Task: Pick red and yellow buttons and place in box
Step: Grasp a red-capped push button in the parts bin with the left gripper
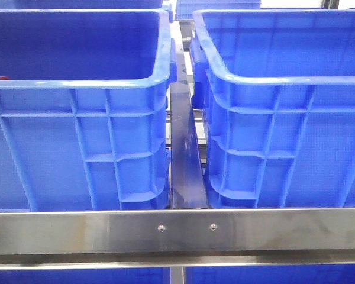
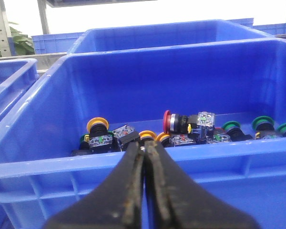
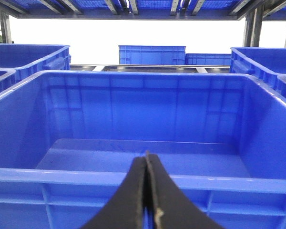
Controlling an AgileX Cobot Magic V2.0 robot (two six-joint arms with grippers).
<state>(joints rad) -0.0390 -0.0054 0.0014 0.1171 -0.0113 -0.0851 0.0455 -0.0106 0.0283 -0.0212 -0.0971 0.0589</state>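
Left gripper: fingers pressed together, empty, outside the near wall of the left bin. Inside it lay a red button, yellow buttons and green buttons. Right gripper: pressed together, empty, before the right bin.
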